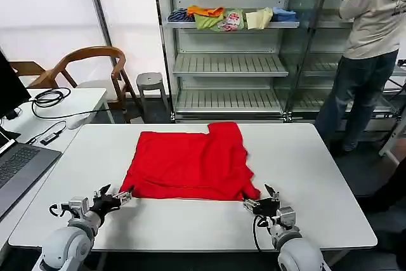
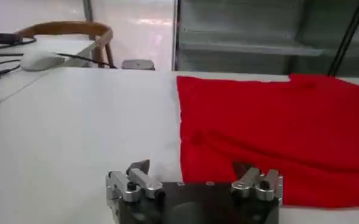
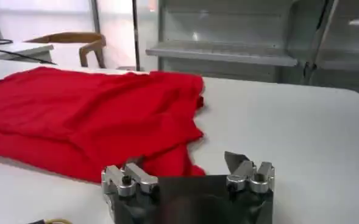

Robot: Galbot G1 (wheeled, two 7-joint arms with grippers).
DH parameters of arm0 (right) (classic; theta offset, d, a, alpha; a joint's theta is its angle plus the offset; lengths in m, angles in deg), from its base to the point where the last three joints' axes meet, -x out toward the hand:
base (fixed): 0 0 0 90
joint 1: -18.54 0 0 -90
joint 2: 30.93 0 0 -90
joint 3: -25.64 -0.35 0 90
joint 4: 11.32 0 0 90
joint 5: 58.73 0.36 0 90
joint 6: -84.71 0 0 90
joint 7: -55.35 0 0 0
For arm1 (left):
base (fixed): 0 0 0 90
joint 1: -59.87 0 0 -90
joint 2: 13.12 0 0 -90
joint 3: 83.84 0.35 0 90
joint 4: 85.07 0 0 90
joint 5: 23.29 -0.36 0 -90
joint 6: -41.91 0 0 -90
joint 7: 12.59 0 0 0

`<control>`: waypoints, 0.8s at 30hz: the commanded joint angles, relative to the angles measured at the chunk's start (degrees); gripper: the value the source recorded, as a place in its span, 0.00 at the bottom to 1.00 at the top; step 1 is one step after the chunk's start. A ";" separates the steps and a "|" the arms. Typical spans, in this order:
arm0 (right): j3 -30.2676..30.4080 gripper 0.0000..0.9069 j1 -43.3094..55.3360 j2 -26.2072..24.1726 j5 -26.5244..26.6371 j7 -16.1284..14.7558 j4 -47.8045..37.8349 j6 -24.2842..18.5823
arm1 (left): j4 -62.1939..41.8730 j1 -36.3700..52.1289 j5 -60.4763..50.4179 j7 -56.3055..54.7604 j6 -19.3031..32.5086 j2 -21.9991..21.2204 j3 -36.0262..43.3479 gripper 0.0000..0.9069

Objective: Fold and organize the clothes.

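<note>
Red T-shirt (image 1: pixel 190 164) lay flat at the middle of the white table (image 1: pixel 317 176), partly folded, one sleeve or corner jutting toward the far edge near the shelving. Print side not visible. Left gripper (image 1: pixel 115 195) sat low at the near left corner of the shirt, jaws spread; in the left wrist view one fingertip (image 2: pixel 257 180) overlapped the red hem while the other stood over bare tabletop, nothing pinched. Right gripper (image 1: pixel 260 202) sat at the near right corner, jaws likewise spread, one finger (image 3: pixel 130 176) against the trailing point of cloth, the other over bare table. A cable looped beside the right wrist. Surroundings: a laptop (image 1: pixel 19 169) on the side desk at far left, black cables (image 1: pixel 47 98) and a wooden chair (image 1: pixel 85 68) beyond it, a small grey stool (image 1: pixel 151 82) by the metal shelf unit (image 1: pixel 228 65). Small folded garments (image 1: pixel 231 17) lay on an upper shelf. Table around the shirt unobstructed; both grippers had open surface beside them
</note>
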 commanded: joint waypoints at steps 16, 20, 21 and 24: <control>0.61 0.00 0.61 -0.06 2.26 0.38 -1.54 0.83 | -1.69 -0.42 -0.65 1.06 -0.70 -0.26 0.75 0.02; 0.63 0.00 0.66 -0.10 2.18 0.30 -1.50 0.82 | -1.59 -0.50 -0.70 1.24 -0.59 -0.38 0.99 0.02; 0.60 0.00 0.63 -0.13 2.17 0.28 -1.43 0.83 | -1.57 -0.54 -0.81 1.30 -0.55 -0.41 1.06 0.02; 0.44 0.00 0.44 -0.35 2.11 0.12 -1.08 0.79 | -1.37 -0.70 -0.80 1.56 -0.56 -0.50 1.19 0.02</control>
